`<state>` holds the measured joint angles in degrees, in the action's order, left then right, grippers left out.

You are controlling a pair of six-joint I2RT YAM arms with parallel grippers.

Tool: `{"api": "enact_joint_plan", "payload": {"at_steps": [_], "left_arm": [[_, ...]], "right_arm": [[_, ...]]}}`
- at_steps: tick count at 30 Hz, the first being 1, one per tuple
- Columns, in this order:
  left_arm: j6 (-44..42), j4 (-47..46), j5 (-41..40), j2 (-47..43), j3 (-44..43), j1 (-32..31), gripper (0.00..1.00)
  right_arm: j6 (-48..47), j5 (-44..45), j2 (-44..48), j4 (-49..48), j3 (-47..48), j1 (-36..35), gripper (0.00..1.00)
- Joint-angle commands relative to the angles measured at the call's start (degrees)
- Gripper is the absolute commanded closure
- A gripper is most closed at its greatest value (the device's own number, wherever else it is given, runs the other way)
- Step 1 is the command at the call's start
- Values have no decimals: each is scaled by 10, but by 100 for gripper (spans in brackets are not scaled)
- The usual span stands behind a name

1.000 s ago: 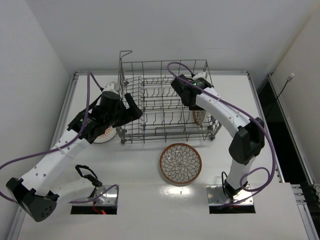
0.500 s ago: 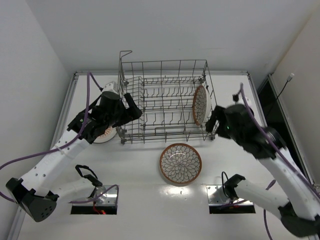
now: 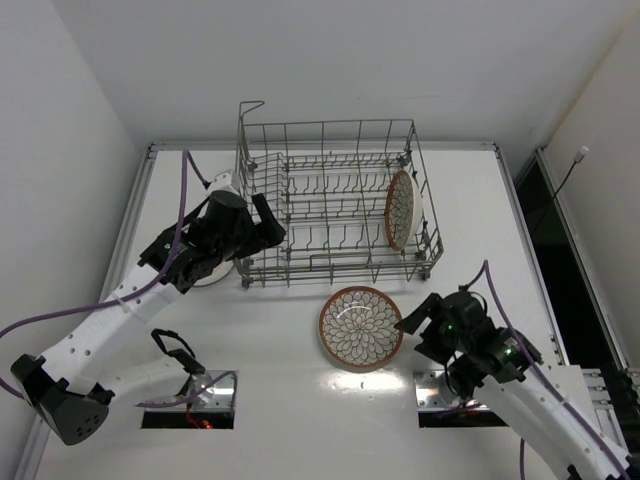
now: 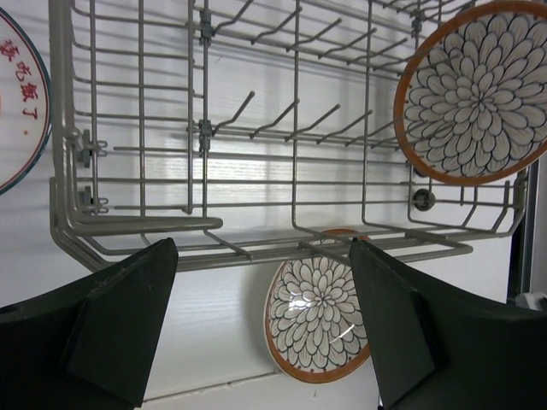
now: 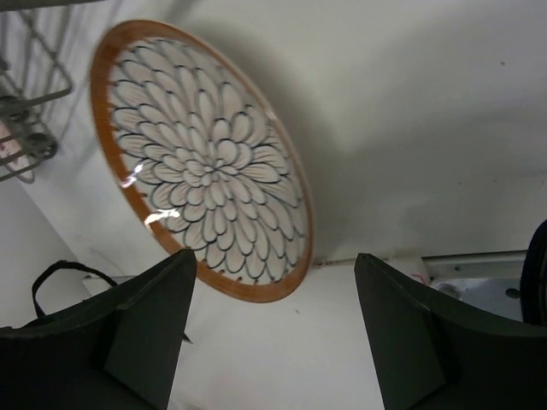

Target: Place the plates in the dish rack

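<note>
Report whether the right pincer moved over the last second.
Yes. The right pincer withdrew from the dish rack, down-frame, now beside the flat plate.

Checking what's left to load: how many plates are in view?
3 plates: one upright in the right end of the dish rack; one flat on the table before it; a white one left of it, partly hidden.

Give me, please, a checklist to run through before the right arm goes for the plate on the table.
Right gripper open and empty: ok.
Petal plate lies flat on the table, nothing on it: ok.
Racked plate stands upright at the dish rack's right end: ok.
Free tines left of it: ok.
Left gripper open, away from the flat plate: ok.
White plate, partly under the left arm, free to grip: cannot tell.
</note>
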<state>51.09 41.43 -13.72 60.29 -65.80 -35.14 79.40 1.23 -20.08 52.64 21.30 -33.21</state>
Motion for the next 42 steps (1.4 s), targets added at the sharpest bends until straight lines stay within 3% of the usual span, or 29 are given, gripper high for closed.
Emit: {"api": "enact_joint_plan", "payload": {"at_steps": [1,4,12,14,15,17,18,20,22,28,34,38,42], "left_arm": [[5,-16,-6,-9,8,-13,20],[5,-16,-1,-9,8,-13,20],[0,-11,-6,-26,8,-13,20],[0,-6,-11,-26,8,-13,20],[0,-6,-17,-26,8,-13,18],[0,-6,-17,-32,8,-13,18],[0,-6,-17,-32,8,-13,18],[0,-6,-17,-32,8,-13,18],[0,0,-22,-38,8,-13,18],[0,7,-27,-43,8,-13,16],[0,12,-52,-43,1,-25,15],[0,12,-57,-43,1,-25,13],[5,12,-52,-43,1,-25,13]], "right_arm": [[84,-38,26,-42,-60,-5,29],[89,-61,34,-110,-115,1,30],[84,-92,-88,-242,-197,1,37],[84,-87,-116,-265,-197,1,46],[90,-87,-123,-265,-202,1,60],[97,-87,-133,-255,-202,1,76],[97,-82,-133,-247,-202,1,88],[97,-77,-121,-197,-180,1,100],[97,-71,-110,-151,-162,1,100],[73,-86,-86,24,-41,-5,100],[29,-101,-106,205,195,-5,100],[23,-75,-131,272,345,-5,100],[-5,-53,-184,261,491,-5,100]]}}
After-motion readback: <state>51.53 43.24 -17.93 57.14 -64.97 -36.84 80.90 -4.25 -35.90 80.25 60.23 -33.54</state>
